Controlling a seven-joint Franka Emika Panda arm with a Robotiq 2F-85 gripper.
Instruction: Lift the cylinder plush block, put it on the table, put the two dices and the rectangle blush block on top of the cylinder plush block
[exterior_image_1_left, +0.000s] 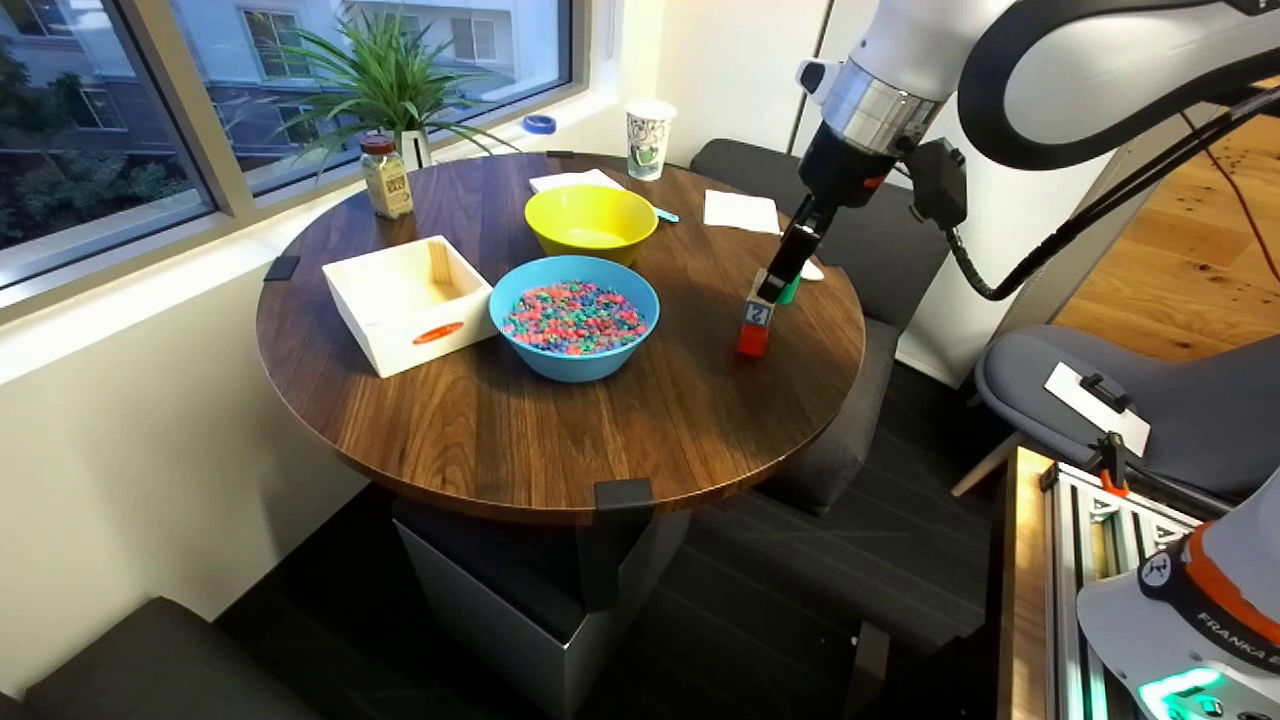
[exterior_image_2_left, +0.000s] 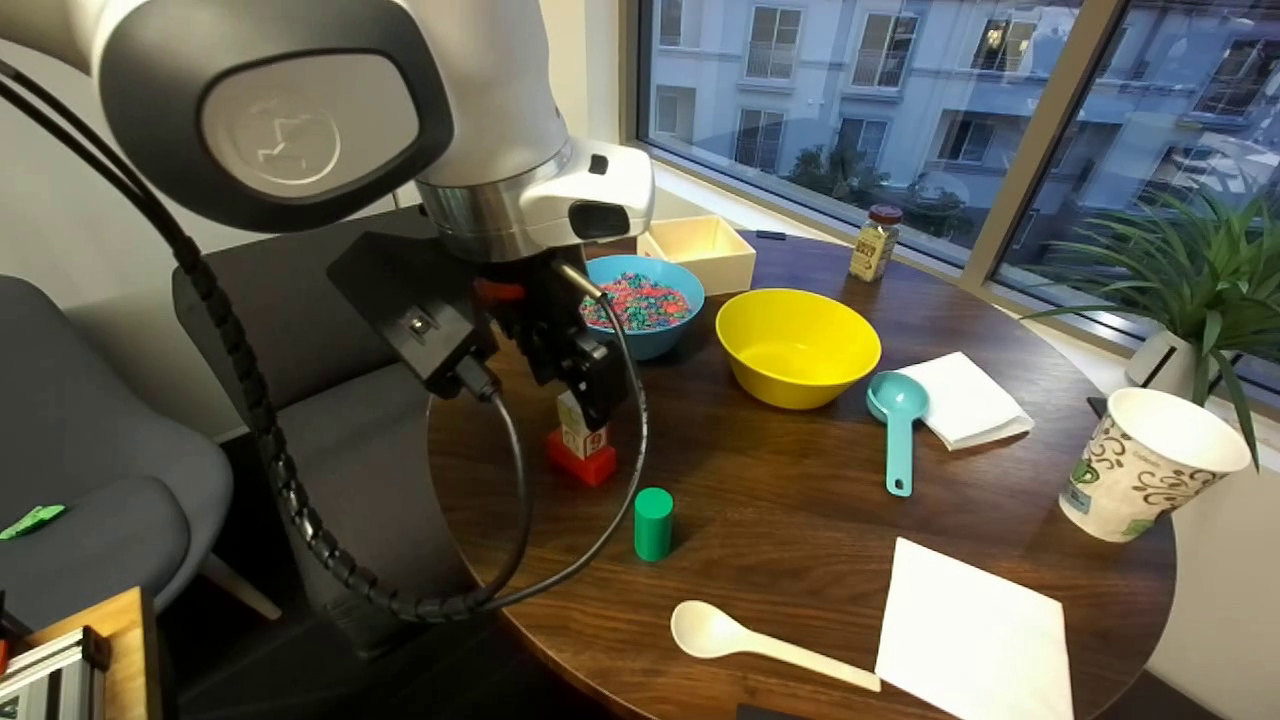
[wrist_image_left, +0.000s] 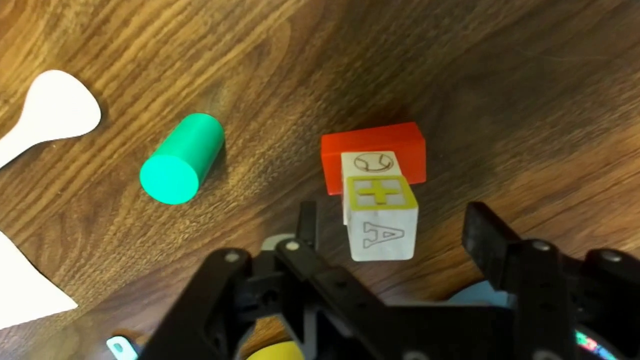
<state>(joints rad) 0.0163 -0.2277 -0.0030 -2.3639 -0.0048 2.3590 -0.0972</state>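
The green cylinder plush block (exterior_image_2_left: 653, 525) stands upright on the table (exterior_image_1_left: 540, 430); it also shows in the wrist view (wrist_image_left: 185, 155) and partly behind the gripper in an exterior view (exterior_image_1_left: 790, 291). The red rectangle block (wrist_image_left: 380, 142) lies on the table beside it, apart from it. The two dice are stacked on the red block: a lower die (wrist_image_left: 371, 162) and an upper die (wrist_image_left: 382, 232) with a yellow plus and an A. My gripper (wrist_image_left: 392, 227) is open around the upper die, with a gap visible on both sides. The fingers partly hide the dice in both exterior views.
A blue bowl (exterior_image_1_left: 520, 345) of beads, a yellow bowl (exterior_image_1_left: 590, 215) and a wooden box (exterior_image_1_left: 365, 315) stand on the table. A white spoon (exterior_image_2_left: 710, 630), napkins (exterior_image_2_left: 980, 630), turquoise measuring spoons (exterior_image_2_left: 899, 440), a paper cup (exterior_image_2_left: 1140, 470) and a jar (exterior_image_1_left: 387, 180) are also there.
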